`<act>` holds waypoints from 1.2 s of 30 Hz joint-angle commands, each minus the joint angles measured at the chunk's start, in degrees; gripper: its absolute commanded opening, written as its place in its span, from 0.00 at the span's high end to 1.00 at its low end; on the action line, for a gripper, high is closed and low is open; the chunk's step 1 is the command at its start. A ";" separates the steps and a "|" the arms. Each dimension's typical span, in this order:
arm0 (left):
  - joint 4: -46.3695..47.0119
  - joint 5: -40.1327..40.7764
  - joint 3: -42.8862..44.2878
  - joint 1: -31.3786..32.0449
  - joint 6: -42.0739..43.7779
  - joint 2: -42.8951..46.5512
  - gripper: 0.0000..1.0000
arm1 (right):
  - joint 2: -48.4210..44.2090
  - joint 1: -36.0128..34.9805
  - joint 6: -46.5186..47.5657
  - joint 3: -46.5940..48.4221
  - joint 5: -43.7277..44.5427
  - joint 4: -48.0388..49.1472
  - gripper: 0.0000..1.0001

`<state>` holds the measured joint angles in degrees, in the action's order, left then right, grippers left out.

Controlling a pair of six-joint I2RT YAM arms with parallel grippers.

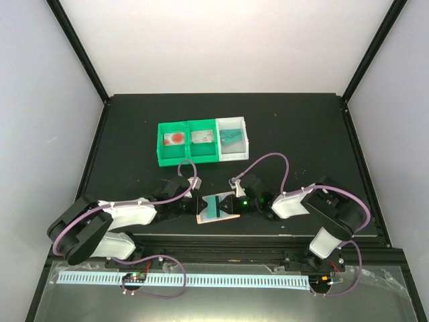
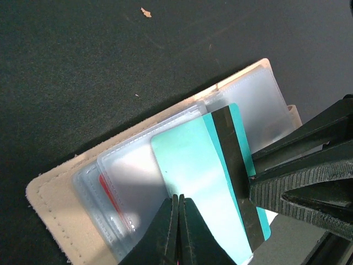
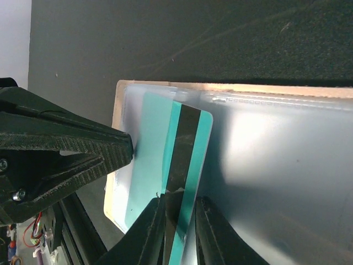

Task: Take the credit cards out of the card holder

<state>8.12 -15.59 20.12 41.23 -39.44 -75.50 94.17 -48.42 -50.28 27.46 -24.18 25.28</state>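
Mid-task, not done. The card holder lies open on the desk between my two claws, near the front edge. One teal credit card with a black stripe sits partly out of the clear sleeves. Part of it looks paler, probably under frosted plastic. Can't tell if that's a second card.

My left claw is pinched shut, its tip on the card's near edge. Whether it grips a sleeve or just pins things down, can't tell. My right claw has a narrow gap, straddling the striped end of the card. Can't tell if the pads bite.

Likely done: one teal piece lies in the white compartment of the bin tray, probably a card already pulled.

Left to do: free the striped card and check the other sleeves. A red strip shows in one.

Counts:
- 1 holder
- 1 teal card in the holder for sure
- 1 teal piece in the tray
- 1 tray with 3 compartments
- 2 claws
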 commanded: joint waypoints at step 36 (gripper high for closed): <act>-5.95 5.10 2.47 0.18 2.04 8.75 0.83 | -17.75 3.73 3.30 -0.10 3.71 -16.44 0.99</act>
<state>4.49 -11.97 19.81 41.23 -39.22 -69.93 79.29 -44.91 -48.93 25.50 -22.35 14.70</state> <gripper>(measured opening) 0.136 0.011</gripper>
